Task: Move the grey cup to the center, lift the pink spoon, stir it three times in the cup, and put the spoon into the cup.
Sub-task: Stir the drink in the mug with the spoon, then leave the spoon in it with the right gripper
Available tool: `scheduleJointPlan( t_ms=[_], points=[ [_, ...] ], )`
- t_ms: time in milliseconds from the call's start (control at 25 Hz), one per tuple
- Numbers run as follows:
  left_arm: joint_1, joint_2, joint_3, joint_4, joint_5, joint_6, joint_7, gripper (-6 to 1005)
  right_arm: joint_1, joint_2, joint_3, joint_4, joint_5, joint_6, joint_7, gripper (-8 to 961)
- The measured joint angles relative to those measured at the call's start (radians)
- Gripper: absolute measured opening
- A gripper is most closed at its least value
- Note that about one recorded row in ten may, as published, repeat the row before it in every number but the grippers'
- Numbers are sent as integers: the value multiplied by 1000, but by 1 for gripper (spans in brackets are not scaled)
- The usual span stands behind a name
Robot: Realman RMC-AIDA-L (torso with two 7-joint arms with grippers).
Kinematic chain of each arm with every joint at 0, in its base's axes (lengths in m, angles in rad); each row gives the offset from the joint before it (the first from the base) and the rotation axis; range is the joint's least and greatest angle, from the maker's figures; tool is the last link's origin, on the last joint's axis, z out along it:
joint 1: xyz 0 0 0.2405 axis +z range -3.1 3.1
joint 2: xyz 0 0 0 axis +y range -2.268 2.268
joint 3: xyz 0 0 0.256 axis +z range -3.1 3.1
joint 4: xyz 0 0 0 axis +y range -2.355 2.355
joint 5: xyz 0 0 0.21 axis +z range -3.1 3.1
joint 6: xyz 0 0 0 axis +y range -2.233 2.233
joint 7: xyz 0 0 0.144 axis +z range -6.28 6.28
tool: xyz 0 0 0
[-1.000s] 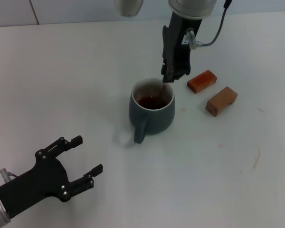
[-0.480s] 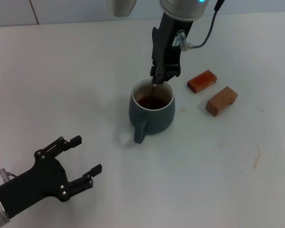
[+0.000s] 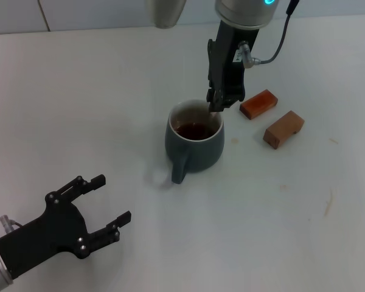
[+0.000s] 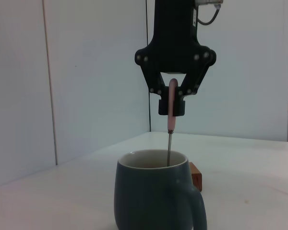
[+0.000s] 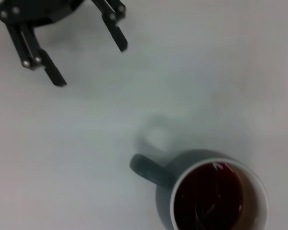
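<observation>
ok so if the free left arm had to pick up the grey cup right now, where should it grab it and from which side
Probably by the loop handle, coming from the near side. The grey cup stands upright with its handle toward the open left end effector, and it holds dark liquid, so keep it level. Above it the right end effector holds the pink spoon upright into the cup, blocking a top grasp.

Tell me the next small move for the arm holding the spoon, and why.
Probably keep circling. The right gripper holds the pink spoon upright by its handle, its metal neck dipping into the grey cup and its dark liquid. The left gripper sits open, away from it.
</observation>
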Motion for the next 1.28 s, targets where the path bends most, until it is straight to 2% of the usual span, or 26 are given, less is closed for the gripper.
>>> scheduleJointPlan(
  t_ms=[520,840,1080,1280],
  points=[
    [-1,0,0,-1,-5,4,-2,809,12,2,-3,4,13,55,-2,247],
    [-4,1,0,-1,-6,4,-2,809,14,3,-12,4,-34,15,10,255],
    [-8,2,0,0,-7,4,-4,809,14,2,-6,-16,42,-28,-2,260],
    [-11,3,0,0,-7,6,-4,808,12,1,-11,-14,46,23,-2,265]
  ],
)
